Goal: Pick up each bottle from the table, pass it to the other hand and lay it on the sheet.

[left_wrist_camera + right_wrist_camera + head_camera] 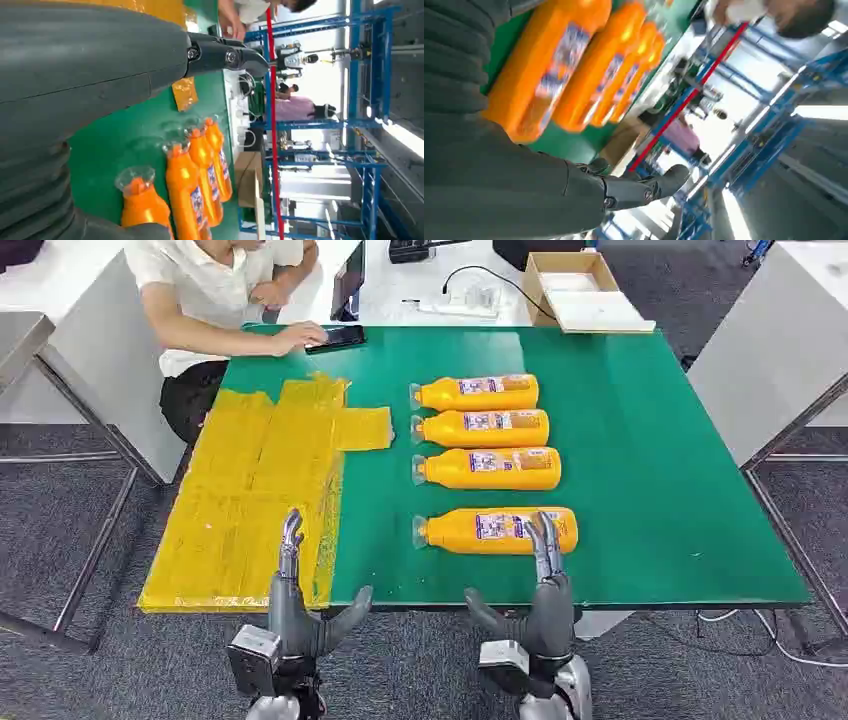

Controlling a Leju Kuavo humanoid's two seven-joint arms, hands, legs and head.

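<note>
Four orange bottles lie on their sides in a column on the green table (650, 470), clear caps pointing toward the yellow sheet (250, 500) that covers the table's left part. No bottle is on the sheet yet, so the task looks to be at its very start.

The right hand (545, 585) reaches over the near edge with its fingers stretched straight and its thumb spread; its fingertips overlap the nearest bottle (495, 530) near its base end, but are well above it, not touching it. It grasps nothing. The left hand (295, 590) hovers over the near part of the sheet, fingers likewise extended, thumb out, empty.

The main risk is the bottle's round body: lying on its side, it would likely roll away toward the second bottle (490, 468) if the fingers press down off-centre or close from one side only. A grip close to the base end could also leave the cap end sagging, making the pass between hands awkward. The sheet looks thin and wrinkled, so the left hand might drag or bunch it.

An open cardboard box (580, 290) sits on the white desk beyond the table; it seems to hold a flat pale item, not clearly identifiable. A person (215, 290) sits at the far left corner, one hand on a dark phone (335, 337).
</note>
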